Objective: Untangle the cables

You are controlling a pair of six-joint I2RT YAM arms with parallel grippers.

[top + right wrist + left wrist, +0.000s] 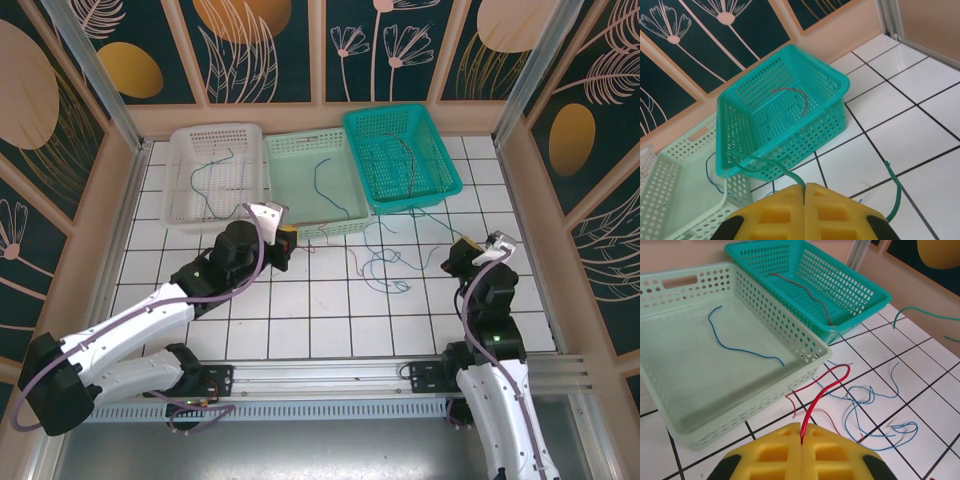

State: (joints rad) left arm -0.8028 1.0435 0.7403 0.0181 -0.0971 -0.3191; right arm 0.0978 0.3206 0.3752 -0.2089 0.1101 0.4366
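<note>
Left tool point(802, 434): yellow pads clenched, grasping one end of a thin red wire point(822, 390). The wire loops away over the white tiled desk point(330, 320), just near of the pale green plastic basket point(790, 335).

Right tool point(805, 191): pads clenched on a thin green wire point(775, 167) that arcs out to both sides. One run lies along the near wall of the teal plastic basket point(790, 145).

Done, as I read it: three baskets stand in a row at the far side, one strand in each.
- White perforated basket point(180, 150), far left: a bluish wire point(212, 165).
- Pale green basket, middle: a curly blue wire point(740, 350).
- Teal basket, far right: a reddish dark wire point(812, 297).

Left to do: a loose snarl of light blue wires point(865, 412) lies on the desk near of the baskets, between the arms. The red strand runs right beside it; cannot tell whether they cross. Red and green strands are gripped but not in any basket. Judged roughly half done.
</note>
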